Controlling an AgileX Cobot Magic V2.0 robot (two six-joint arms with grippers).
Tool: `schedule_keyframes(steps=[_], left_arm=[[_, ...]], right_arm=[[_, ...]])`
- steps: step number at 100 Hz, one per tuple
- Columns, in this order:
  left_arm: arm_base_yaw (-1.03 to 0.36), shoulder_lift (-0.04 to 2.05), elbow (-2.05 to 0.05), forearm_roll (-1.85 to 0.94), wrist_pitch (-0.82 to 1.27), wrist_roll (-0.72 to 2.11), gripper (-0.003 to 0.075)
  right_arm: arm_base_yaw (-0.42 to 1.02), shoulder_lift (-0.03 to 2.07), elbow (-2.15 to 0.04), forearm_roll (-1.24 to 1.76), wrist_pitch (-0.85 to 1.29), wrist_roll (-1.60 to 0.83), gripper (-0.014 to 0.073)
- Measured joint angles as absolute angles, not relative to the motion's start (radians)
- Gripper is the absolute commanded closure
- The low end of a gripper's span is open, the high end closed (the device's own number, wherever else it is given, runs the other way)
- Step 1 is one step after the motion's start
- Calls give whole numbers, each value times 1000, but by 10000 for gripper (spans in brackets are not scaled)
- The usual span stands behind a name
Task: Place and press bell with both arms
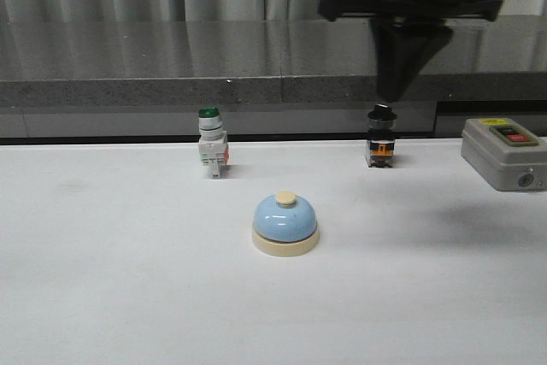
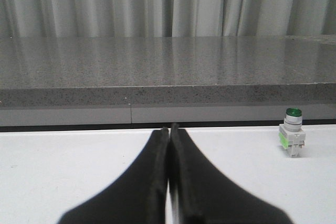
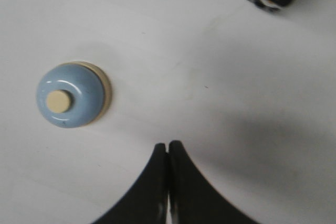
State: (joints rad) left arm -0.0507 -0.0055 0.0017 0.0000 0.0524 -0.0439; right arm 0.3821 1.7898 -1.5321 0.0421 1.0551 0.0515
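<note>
The light-blue bell (image 1: 285, 222) with its cream base and cream button stands upright on the white table, near the middle. It also shows in the right wrist view, bell (image 3: 71, 95), apart from the fingers. My right gripper (image 1: 400, 91) hangs high above the table at the back right, pointing down, shut and empty; right gripper (image 3: 167, 144) has its tips pressed together. My left gripper (image 2: 169, 128) is shut with nothing in it, high over the table and facing the counter. The left arm does not show in the front view.
A green-capped white push-button switch (image 1: 211, 141) stands at the back left, also seen as the switch (image 2: 292, 139). A black-capped switch (image 1: 380, 138) stands under the right gripper. A grey box with a red button (image 1: 504, 152) sits at the right edge. A grey counter (image 1: 171, 66) runs behind.
</note>
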Motion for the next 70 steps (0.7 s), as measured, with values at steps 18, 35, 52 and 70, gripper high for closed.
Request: schedule_keyframes(steps=[18, 35, 52, 70], left_arm=[[-51, -6, 2, 0, 52, -44, 741], [-51, -6, 2, 0, 52, -44, 741], [-51, -6, 2, 0, 52, -44, 741], [-51, -6, 2, 0, 52, -44, 741]], right_arm=[[261, 1676, -1423, 42, 1041, 64, 654], [155, 1571, -1328, 42, 1026, 67, 654], [68, 1468, -1232, 42, 1006, 77, 654], [31, 1352, -1126, 42, 986, 79, 654]])
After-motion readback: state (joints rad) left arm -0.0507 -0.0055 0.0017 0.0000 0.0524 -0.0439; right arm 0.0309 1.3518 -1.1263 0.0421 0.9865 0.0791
